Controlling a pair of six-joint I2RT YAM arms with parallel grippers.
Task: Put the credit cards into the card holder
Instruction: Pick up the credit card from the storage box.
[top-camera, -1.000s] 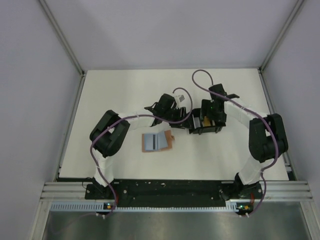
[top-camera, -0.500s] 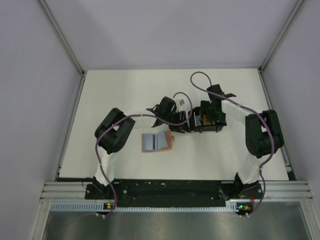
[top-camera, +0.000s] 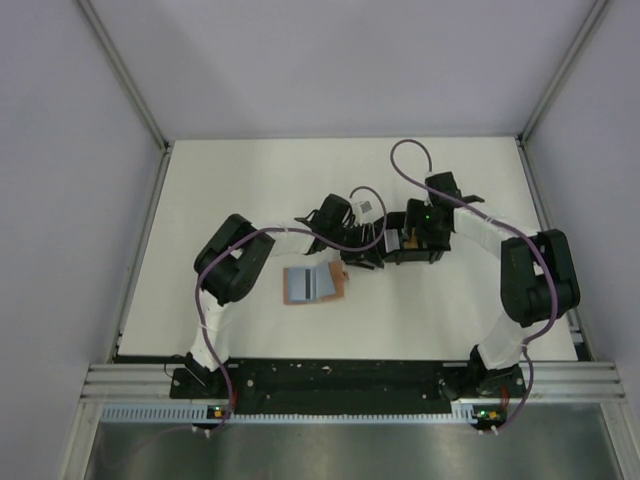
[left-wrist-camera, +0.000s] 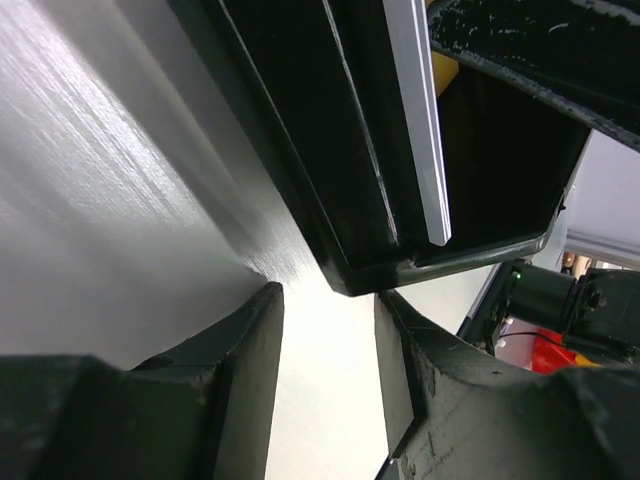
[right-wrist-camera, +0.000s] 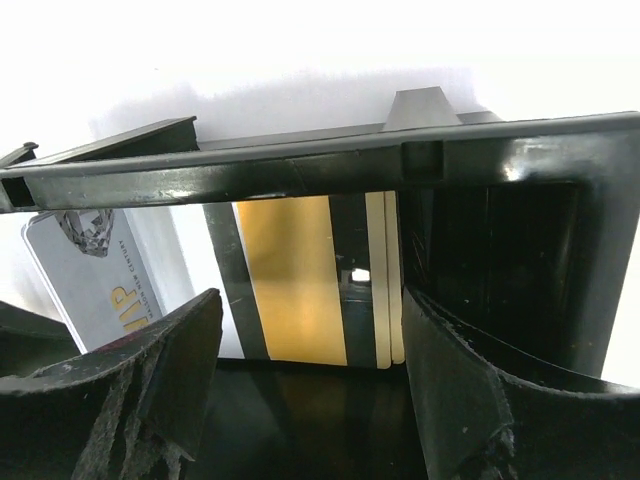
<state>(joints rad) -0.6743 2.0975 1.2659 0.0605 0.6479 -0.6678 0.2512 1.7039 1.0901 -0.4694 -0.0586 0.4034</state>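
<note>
Cards are not yet in the holder: both show at the black square open tray (right-wrist-camera: 300, 170). Your right end effector (right-wrist-camera: 310, 335) hangs at the tray's rim with its fingers spread wide and nothing between them. The yellow-orange plastic card (right-wrist-camera: 290, 280) lies straight ahead of it, in line with the gap. Its long axis runs away from the end effector, so the fingers straddle its narrow width. The light blue plastic card (right-wrist-camera: 85, 275) sits outside those fingers, toward the left arm. Your left end effector (left-wrist-camera: 328, 300) is about half open and empty, with the tray's corner just ahead and the light blue plastic card edge-on beyond it. The tan-brown leather-like card holder (top-camera: 315, 283) lies open on the white counter (top-camera: 250, 180), just nearward of the left end effector and farther from the right one. By my judgement the right arm is better placed for the yellow-orange card.
</note>
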